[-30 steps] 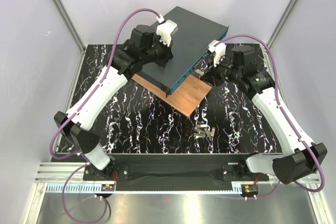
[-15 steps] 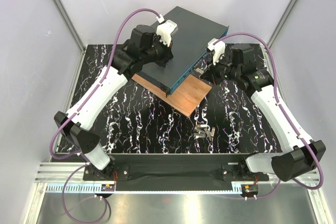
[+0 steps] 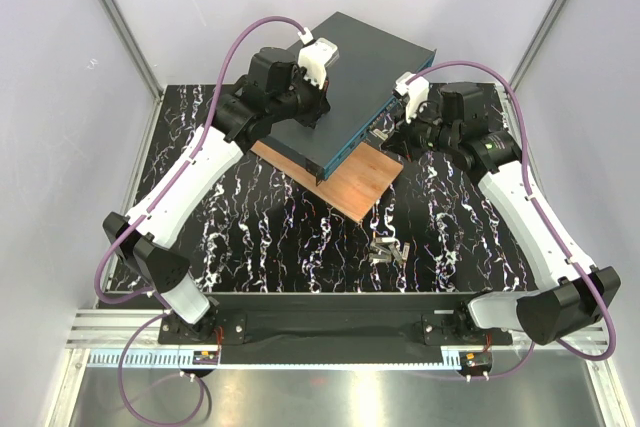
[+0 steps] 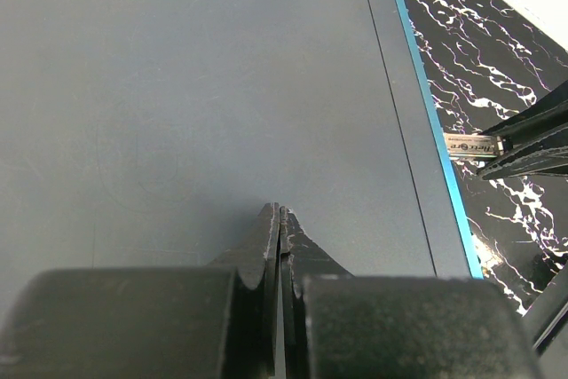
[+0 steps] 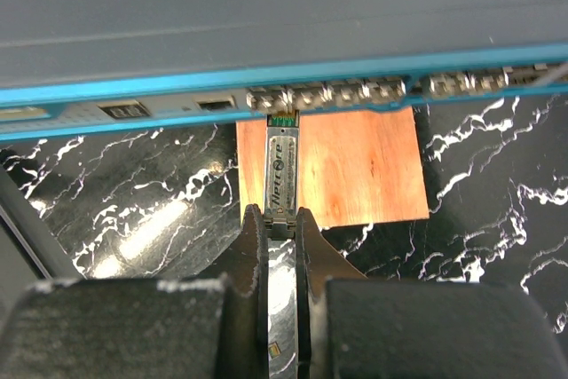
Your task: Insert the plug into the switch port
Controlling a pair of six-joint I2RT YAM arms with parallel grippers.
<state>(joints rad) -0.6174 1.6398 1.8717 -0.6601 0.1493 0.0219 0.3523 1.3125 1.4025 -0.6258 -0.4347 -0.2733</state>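
**Plug** [image 5: 281, 172]: slim silver metal module with a printed label and a green-edged tip. It is held lengthwise between the fingers of the right gripper [image 5: 277, 219], whose jaws are closed to a narrow gap on its rear end. The tip is set against the mouth of one of the ports [image 5: 324, 93]; how far it has gone in cannot be told. In the left wrist view the plug [image 4: 470, 142] is seen meeting the teal front edge from the side.

**Switch** [image 3: 375, 57]: large flat box with a dark grey-teal top and a lighter teal front face carrying a row of small ports. It is placed at the far side of the table [image 3: 260, 227], with its near corner over the board [image 3: 352, 183].

**Left gripper** [image 4: 280, 219]: jaws are fully closed, finger against finger, with nothing held. The tips are set down on the switch's top, well back from the front edge.

**Board**: thin brown wood, laid flat on the table below the port row.

**Table**: black surface with white marbling.

**Metal parts** [image 3: 388, 250]: a small cluster is left on the table, near the board's front corner and apart from both grippers.
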